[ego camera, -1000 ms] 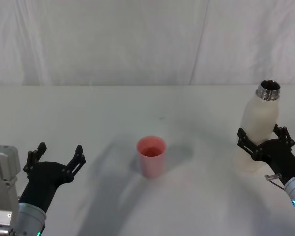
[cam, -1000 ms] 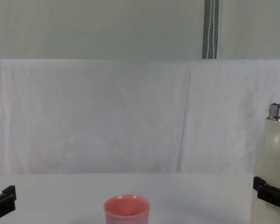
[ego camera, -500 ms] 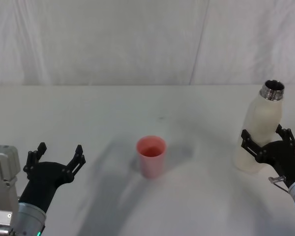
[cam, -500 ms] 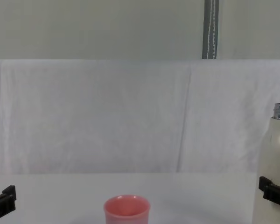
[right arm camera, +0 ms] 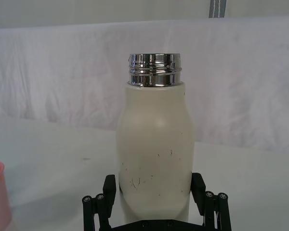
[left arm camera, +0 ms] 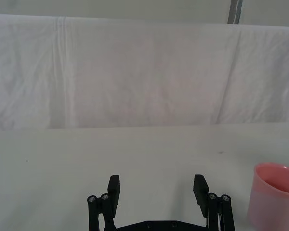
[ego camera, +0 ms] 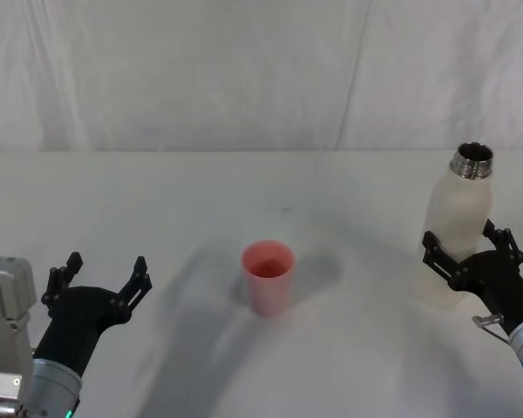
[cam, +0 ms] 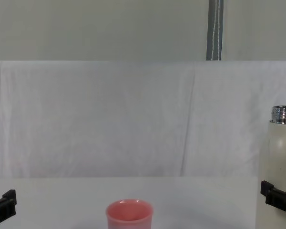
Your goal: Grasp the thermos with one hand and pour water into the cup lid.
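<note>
Two grippers in play over a white table (ego camera: 200, 192) backed by a white draped cloth (ego camera: 244, 70).

Right gripper (ego camera: 467, 252), black fingers on a grey wrist, sits at the table's right side. Its fingers straddle the lower body of the tall cream-white thermos with rounded shoulders and a shiny threaded steel neck (ego camera: 458, 228). Right wrist view: one finger (right arm camera: 109, 188) on each flank of the bottle (right arm camera: 155, 153), spread wide open, so the gripper is not clamped on the thermos. Bottle stands close to upright, neck open with no cap on, small dark scuffs on the cream body. From the chest view the thermos (cam: 279, 167) is at the right edge with a black finger (cam: 276, 197) across its lower part.

Small salmon-pink round cup lid with slightly tapered sides (ego camera: 268, 277) stands upright near the table's middle, mouth up, well apart from the thermos and to its left. Chest view shows its rim (cam: 129, 211) low at centre. Contents cannot be told.

Left gripper (ego camera: 103, 280) hovers low at the near left, well apart from the cup lid. Left wrist view: its two fingers (left arm camera: 113, 187) are spread wide with nothing between them, and the cup lid (left arm camera: 272, 195) is off to one side beyond them.
</note>
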Tool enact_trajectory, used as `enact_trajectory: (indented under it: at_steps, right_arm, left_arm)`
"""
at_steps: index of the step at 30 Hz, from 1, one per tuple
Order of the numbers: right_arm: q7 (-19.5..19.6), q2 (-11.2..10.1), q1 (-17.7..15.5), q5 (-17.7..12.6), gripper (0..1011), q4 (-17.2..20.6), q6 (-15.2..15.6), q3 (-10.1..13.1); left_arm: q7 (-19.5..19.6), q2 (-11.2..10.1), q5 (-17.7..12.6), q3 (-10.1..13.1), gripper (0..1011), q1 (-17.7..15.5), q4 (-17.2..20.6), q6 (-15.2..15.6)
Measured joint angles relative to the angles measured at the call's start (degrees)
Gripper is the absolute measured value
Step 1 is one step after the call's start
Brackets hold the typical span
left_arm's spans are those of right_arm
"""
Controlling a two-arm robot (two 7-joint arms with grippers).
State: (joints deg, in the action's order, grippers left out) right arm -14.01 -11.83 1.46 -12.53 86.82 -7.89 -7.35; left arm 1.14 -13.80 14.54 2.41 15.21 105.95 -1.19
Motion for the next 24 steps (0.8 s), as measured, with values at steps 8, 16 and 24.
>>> enact_trajectory:
  at_steps: [8,16,24]
  right_arm:
    - [0.39,-0.12,-0.93,0.09,1001,1.03,0.2,-0.07]
    - [0.82,-0.09,-1.81,0.2,1000,1.81,0.34,0.07]
    - [1.21,-0.17,-3.01,0.37,1000,3.0,0.6,0.4]
  left_arm:
    - [0.0,0.0,0.0,0.01,1001,0.0,0.0,0.0]
    - [0.0,0.0,0.0,0.01,1001,0.0,0.0,0.0]
    - [0.0,0.0,0.0,0.0,1001,0.0,0.0,0.0]
